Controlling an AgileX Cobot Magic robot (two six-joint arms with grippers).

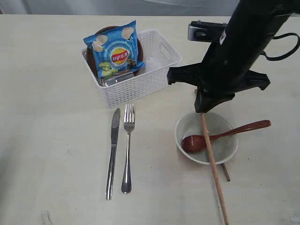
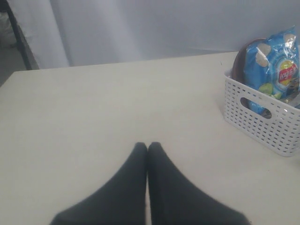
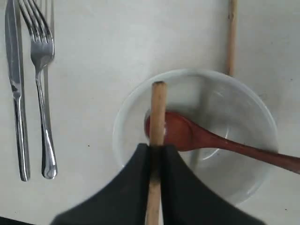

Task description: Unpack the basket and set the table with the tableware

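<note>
Behind the pale beige table (image 1: 56,140) hangs a plain grey-white curtain (image 2: 164,28).

The right pincer (image 3: 157,149) points down with its jaws clamped on a chopstick (image 3: 158,108), which runs out from between the black fingers (image 3: 180,187). In the exterior view this stick slants from the fingertips across the bowl.

The off-white bowl (image 1: 224,151) stands on the table directly beneath the right pincer. A red-brown wooden spoon (image 1: 243,128) lies in it. Its scoop sits on the bottom just under the fingertips, and its handle leans on the rim and sticks out on the side away from the cutlery. The other chopstick (image 3: 231,37) lies flat on the table, reaching the bowl's rim just beside the pincer. Whether it passes under the bowl I cannot tell.

Left of the right pincer, a steel knife (image 1: 112,154) and fork (image 1: 127,154) lie side by side on the table. They are parallel and close together, with blade and tines pointing toward the basket.

The white lattice basket (image 1: 136,89) stands left of the right pincer and farther back, just past the knife and fork tips. Inside it, a blue chips bag (image 1: 117,51) stands upright against a dark brown plate (image 2: 243,61) set on edge. A steel cup (image 1: 117,78) lies low in front of the bag.

The left pincer (image 2: 147,147) has its jaws pressed together with nothing between them, over bare tabletop. The basket is well apart from it, farther along the table.
</note>
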